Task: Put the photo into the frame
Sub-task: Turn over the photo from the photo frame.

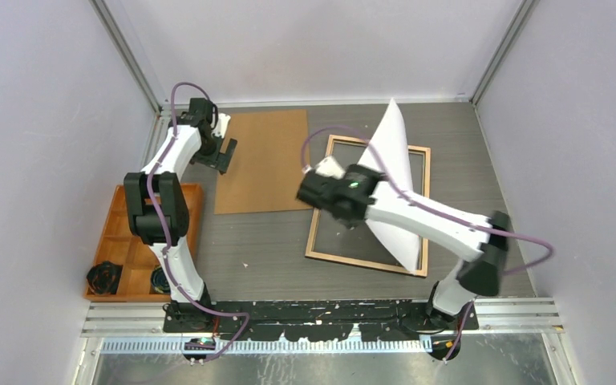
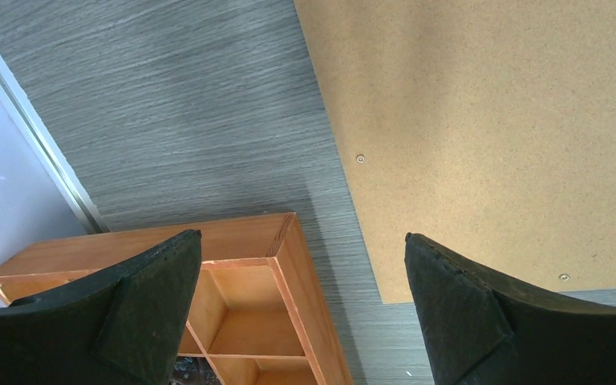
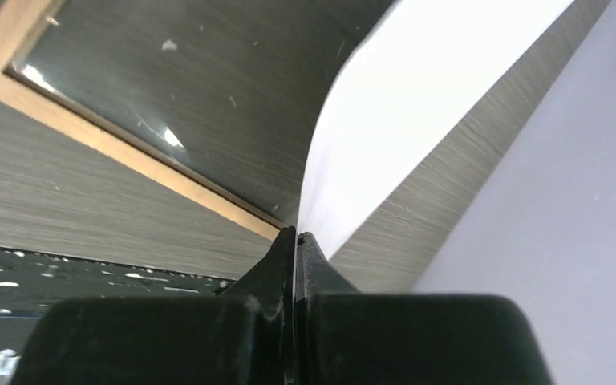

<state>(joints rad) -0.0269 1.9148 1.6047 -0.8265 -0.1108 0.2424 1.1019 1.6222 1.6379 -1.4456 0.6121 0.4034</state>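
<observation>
The photo [image 1: 395,148] shows only its plain white back and stands tilted on edge over the frame [image 1: 366,263]. The frame lies wood-coloured back up on the table right of centre. My right gripper [image 1: 358,215] is shut on the photo's edge above the frame's left half. In the right wrist view the closed fingertips [image 3: 287,249] pinch the white sheet [image 3: 417,96], with the frame's wooden rail [image 3: 128,148] below. My left gripper [image 1: 224,156] is open and empty at the back left. Its fingers [image 2: 152,289] hover above the table.
A brown backing board [image 1: 261,160] lies flat at the back centre and shows in the left wrist view [image 2: 489,120]. A clear pane [image 3: 208,72] lies inside the frame. An orange compartment tray [image 1: 128,249] with dark items stands at the left edge [image 2: 249,233]. Walls enclose the table.
</observation>
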